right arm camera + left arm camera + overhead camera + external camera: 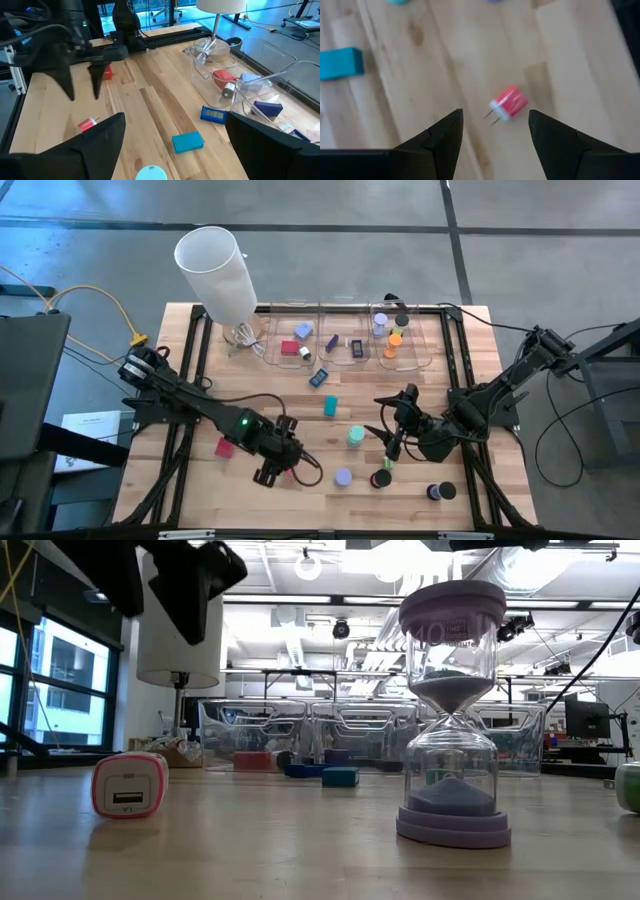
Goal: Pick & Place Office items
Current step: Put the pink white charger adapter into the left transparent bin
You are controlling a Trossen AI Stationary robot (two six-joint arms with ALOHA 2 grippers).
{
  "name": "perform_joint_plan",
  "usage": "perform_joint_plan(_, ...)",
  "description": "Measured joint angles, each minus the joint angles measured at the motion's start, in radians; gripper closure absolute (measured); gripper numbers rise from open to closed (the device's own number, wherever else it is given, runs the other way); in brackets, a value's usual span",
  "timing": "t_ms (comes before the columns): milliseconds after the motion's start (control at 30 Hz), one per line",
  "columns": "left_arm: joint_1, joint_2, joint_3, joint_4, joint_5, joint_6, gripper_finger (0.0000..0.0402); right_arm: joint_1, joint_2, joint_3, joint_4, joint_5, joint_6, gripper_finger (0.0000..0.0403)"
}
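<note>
- The left gripper [283,472] is seen low over the front of the pale wooden plank table [200,490], its two dark wedge-shaped fingers [445,137] parted and holding nothing.
- In the left wrist view, a small red plug-in charger with a white face and two metal prongs [508,103] lies on its side on the table between the fingers and just ahead of them, untouched.
- The step in hand is judged to be the approach to this charger; the next move would call for the fingers to be lowered astride its rounded plastic body and closed.
- A pink-edged white charger block [224,446] rests on the table near the left arm, and a smooth teal rectangular block [330,407] lies near the table's middle.
- A lavender-capped sand timer of clear glass [452,710] stands upright on the table.
- Three clear plastic bins [345,340] are set in a row along the far edge, and some small items are already inside them.
- A tall white cylinder [215,270] stands on a stand at the far left corner.
- The right gripper [395,442] is held above the table right of centre, its fingers wide apart and empty, apparently waiting.
</note>
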Motion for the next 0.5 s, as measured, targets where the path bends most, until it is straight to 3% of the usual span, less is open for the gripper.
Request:
perform_joint_plan(133,-0.031,0.001,0.0,0.044,-0.011,-0.011,0.0184,0.0,0.0,0.0,0.003,0.0,0.005,0.0071)
perform_joint_plan(333,-0.072,0.034,-0.015,0.037,-0.099,0.198,0.0184,0.0,0.0,0.0,0.003,0.0,0.007,0.0071)
perform_joint_plan(500,-0.082,0.1,-0.015,0.048,-0.101,0.292,0.0184,0.0,0.0,0.0,0.003,0.0,0.007,0.0071)
